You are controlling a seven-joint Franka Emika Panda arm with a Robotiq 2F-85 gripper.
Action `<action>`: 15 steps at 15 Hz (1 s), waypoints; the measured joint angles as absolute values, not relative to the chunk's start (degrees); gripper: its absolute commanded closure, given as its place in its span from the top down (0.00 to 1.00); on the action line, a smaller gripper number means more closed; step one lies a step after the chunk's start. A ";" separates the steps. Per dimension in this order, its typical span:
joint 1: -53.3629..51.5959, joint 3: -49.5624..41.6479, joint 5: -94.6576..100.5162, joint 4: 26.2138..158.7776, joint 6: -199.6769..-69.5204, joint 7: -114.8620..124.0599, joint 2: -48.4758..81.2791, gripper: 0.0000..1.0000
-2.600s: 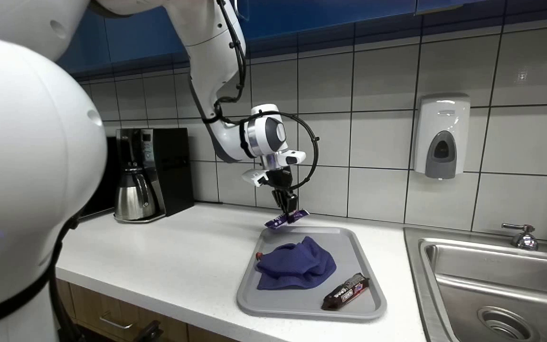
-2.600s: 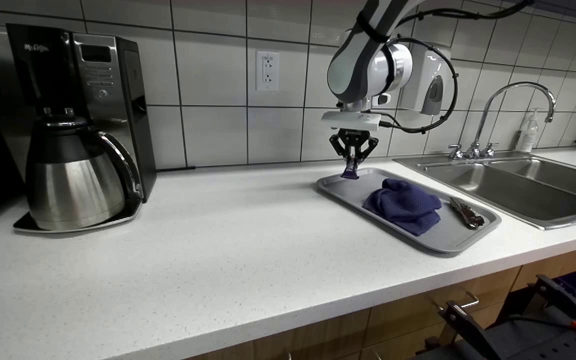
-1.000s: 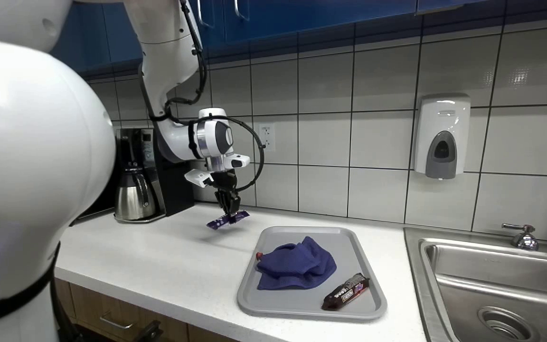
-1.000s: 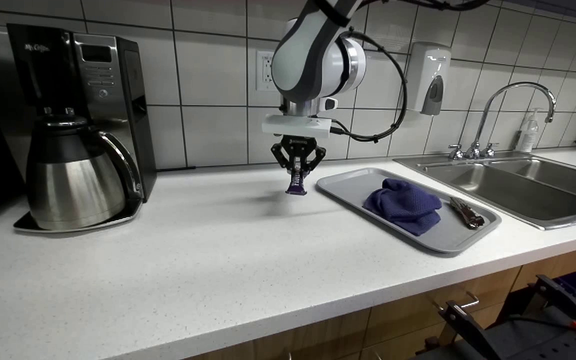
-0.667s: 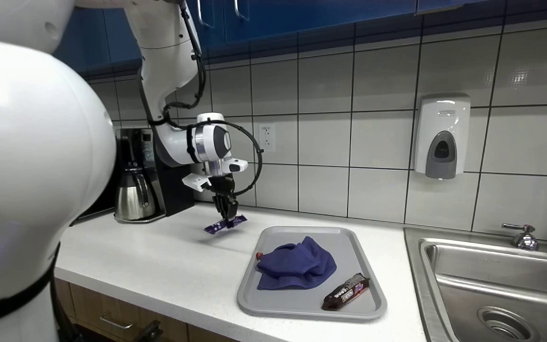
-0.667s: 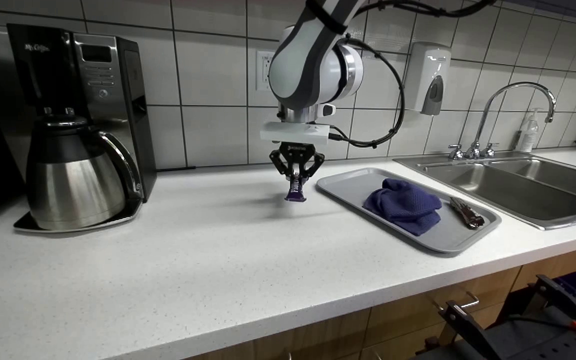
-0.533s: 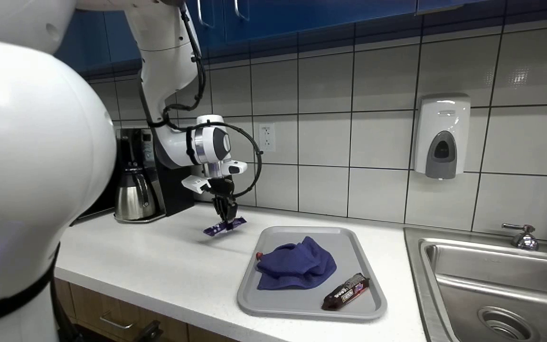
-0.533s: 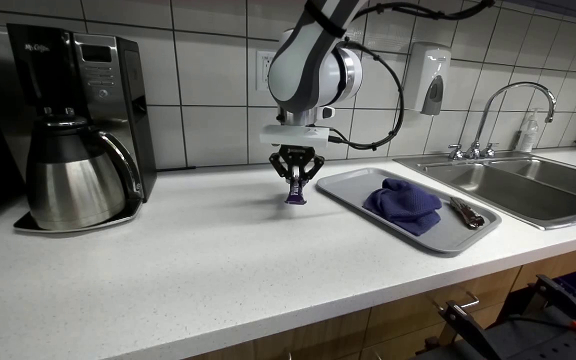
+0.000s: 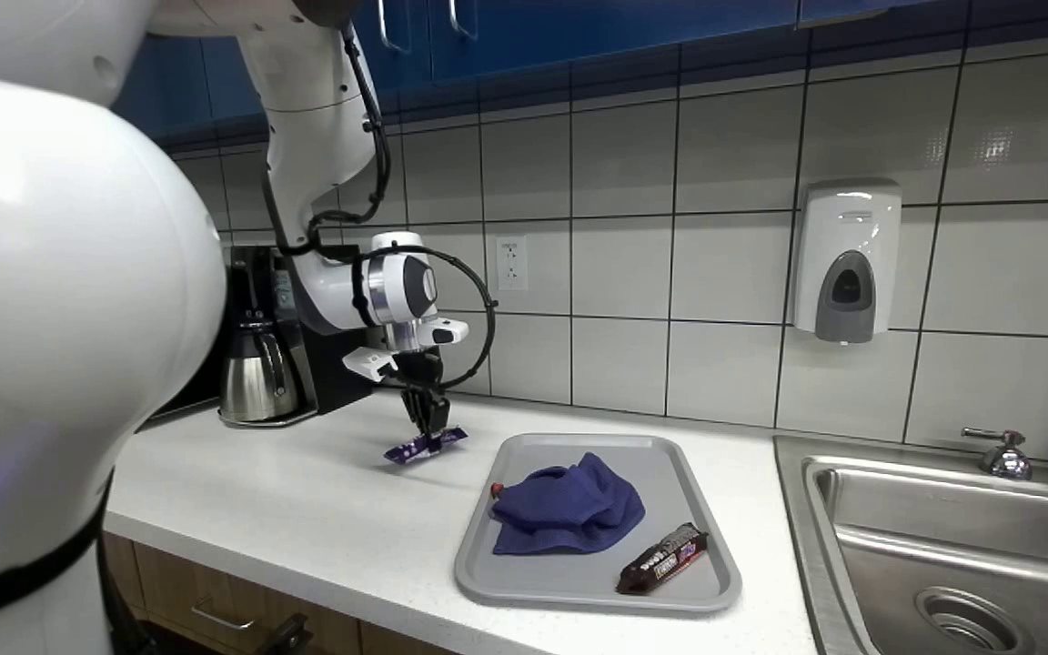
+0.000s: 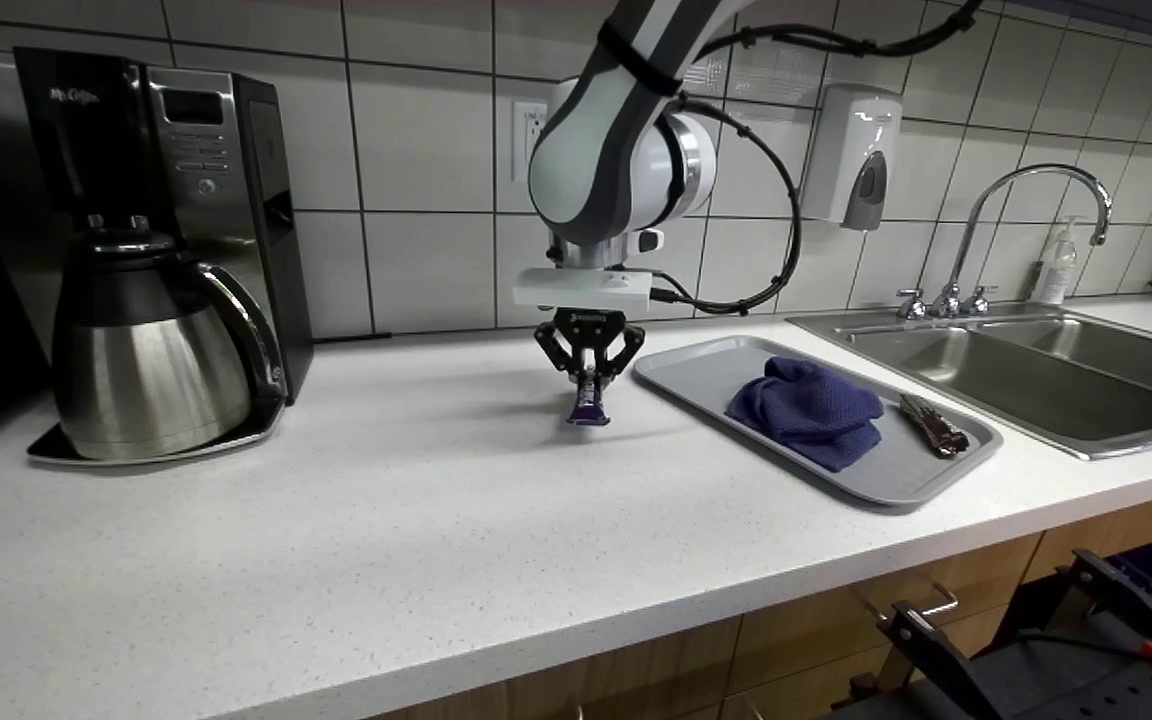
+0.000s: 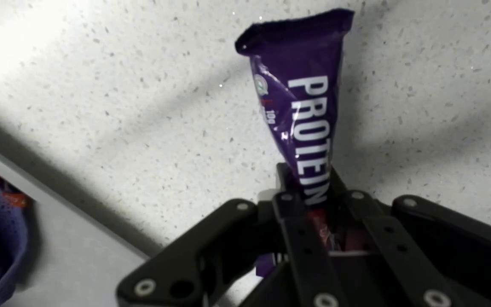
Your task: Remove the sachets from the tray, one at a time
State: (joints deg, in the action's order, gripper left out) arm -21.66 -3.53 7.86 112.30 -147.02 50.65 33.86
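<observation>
Gripper (image 9: 433, 438), in an exterior view, is low over the counter (image 9: 306, 509) just beside the tray (image 9: 551, 580), pinching a purple bar (image 9: 406, 449) around its middle, presumably for balance. Tray holds a brown bar (image 9: 662, 559) toward the sink (image 9: 811, 528), plus a cloth (image 9: 569, 509) with a red tip (image 9: 497, 490) showing at its side. Guess: one more to remove, tucked under to be harder to spot.

In an exterior view, purple bar (image 10: 589, 405) is outside the tray rim, coffee maker (image 10: 204, 150) well apart; spot likely chosen so release lands it off the tray. Looks just above the counter, but contact is hard to call.

Wrist view: fingers (image 11: 287, 209) closed to the purple bar's own thickness, gripping it snugly, lettered end sticking out. My read: set-down next, then brown bar.
</observation>
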 measured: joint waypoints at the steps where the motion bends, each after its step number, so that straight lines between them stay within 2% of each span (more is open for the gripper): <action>1: -21.73 -3.56 7.86 112.25 -147.02 50.74 34.01 0.07; 2: -21.79 -3.60 7.86 112.20 -147.02 50.80 34.16 0.43; 3: -21.85 -3.64 7.86 112.12 -147.00 50.86 34.33 0.43; 4: -21.87 -3.66 7.86 112.01 -146.95 50.92 34.53 0.47; 11: -21.88 -4.07 7.86 111.41 -146.94 51.33 34.77 0.99; 15: -21.88 -5.13 7.86 110.99 -146.94 51.68 34.32 1.00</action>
